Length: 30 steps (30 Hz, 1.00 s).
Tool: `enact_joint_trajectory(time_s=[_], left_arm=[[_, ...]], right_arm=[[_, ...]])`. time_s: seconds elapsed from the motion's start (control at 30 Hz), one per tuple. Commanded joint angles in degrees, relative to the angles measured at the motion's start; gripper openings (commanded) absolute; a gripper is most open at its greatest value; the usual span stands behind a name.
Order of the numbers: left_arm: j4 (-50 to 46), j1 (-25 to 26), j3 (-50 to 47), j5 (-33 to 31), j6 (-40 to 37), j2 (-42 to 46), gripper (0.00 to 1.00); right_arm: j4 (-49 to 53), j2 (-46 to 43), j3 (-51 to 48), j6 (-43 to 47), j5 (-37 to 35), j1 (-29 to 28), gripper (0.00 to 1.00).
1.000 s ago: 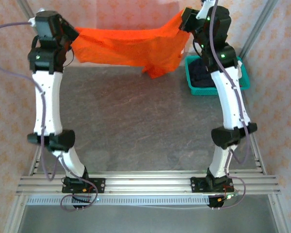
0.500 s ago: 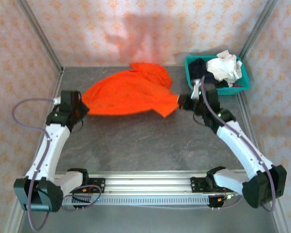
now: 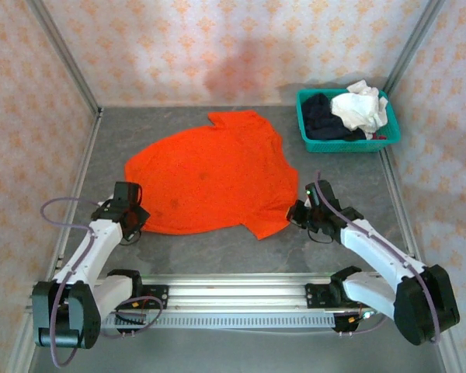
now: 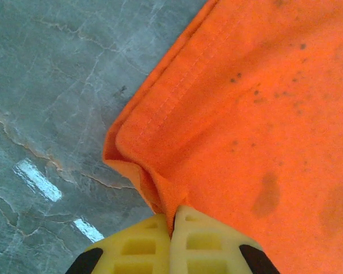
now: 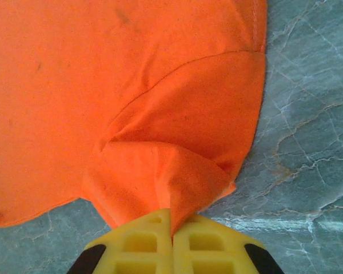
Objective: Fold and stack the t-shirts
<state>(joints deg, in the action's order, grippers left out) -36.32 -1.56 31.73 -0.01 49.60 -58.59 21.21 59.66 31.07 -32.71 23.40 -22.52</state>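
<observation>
Top camera looks down; wrist cameras sit close above the orange t-shirt (image 3: 210, 179)

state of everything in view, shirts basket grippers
orange t-shirt: spread flat on the table, unfolded
teal basket: upright, holding two shirts
white t-shirt: crumpled in the basket
dark navy t-shirt: bunched in the basket
left gripper: shut on the orange t-shirt's edge
right gripper: shut on a bunched corner of it

Bright orange t-shirt (image 3: 210, 175), plain, with small dark specks, possibly stains. Table (image 3: 217, 252) grey, marbled with pale veins. Basket (image 3: 349, 144) teal; navy cloth (image 3: 322, 116), white cloth (image 3: 359, 109). Walls (image 3: 217, 47) pale pink, orange motif print.
</observation>
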Motion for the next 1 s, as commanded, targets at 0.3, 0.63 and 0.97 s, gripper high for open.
enact_joint_trajectory(time_s=[0.3, 0.63, 0.97], left_arm=[[-3.1, -0.3, 1.2, -8.4, 1.8, 0.4, 0.51], [3.0, -0.1, 12.6, -6.0, -6.0, -8.6, 0.96], [6.1, -0.5, 36.9, -6.3, -7.1, -39.0, 0.82]], right_arm=[[8.4, -4.3, 0.7, -0.9, -0.4, -0.7, 0.55], [5.3, 6.9, 14.7, 12.6, -12.3, -0.7, 0.66], [-8.4, 41.6, 40.3, 16.6, -15.3, -0.6, 0.44]])
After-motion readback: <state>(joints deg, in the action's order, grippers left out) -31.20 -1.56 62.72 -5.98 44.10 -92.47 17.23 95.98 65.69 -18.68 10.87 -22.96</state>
